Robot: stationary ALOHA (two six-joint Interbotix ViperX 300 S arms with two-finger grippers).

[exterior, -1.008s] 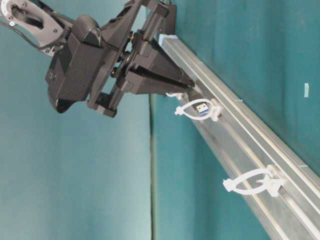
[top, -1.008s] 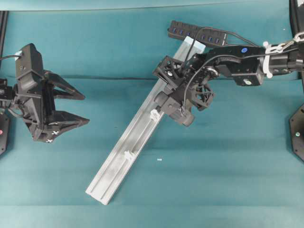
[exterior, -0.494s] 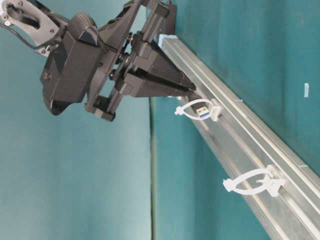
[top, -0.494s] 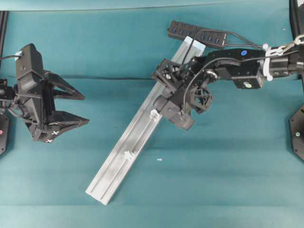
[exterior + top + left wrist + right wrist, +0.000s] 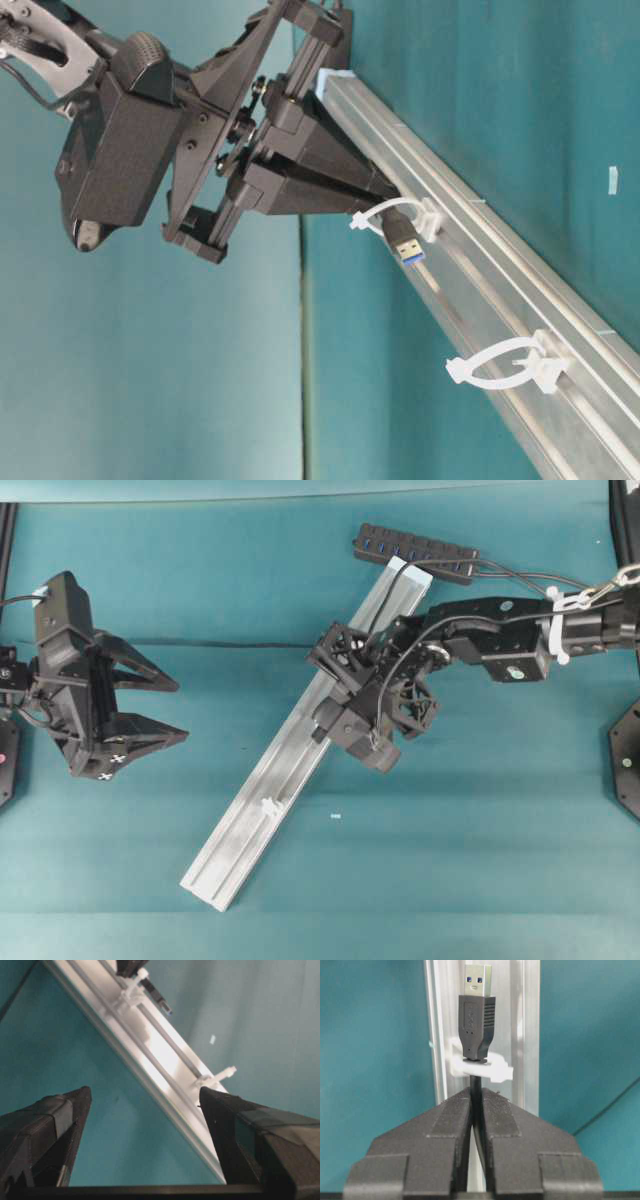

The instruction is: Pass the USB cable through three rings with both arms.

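Right black claw gripper: clamped on the thin black cord of the USB cable, pads meeting just behind the dark rectangular plug. The plug's silver tip with blue insert has cleared the whitish translucent plastic ring, which circles the cord at the plug's rear edge. In the table-level view the plug hangs tilted downward past that ring, just off the rail face.

The long silver aluminium rail lies diagonally on the teal cloth-covered table. A second ring stands further along the rail, well apart from the plug and with nothing through it. The third ring cannot be made out beneath the right arm.

A black multi-port hub with blue sockets sits at the rail's far end.

Left black claw gripper: released, jaws spread wide, holding nothing, well apart from the rail.

No brand, label or legible writing found; small white cross marks on the left gripper only.
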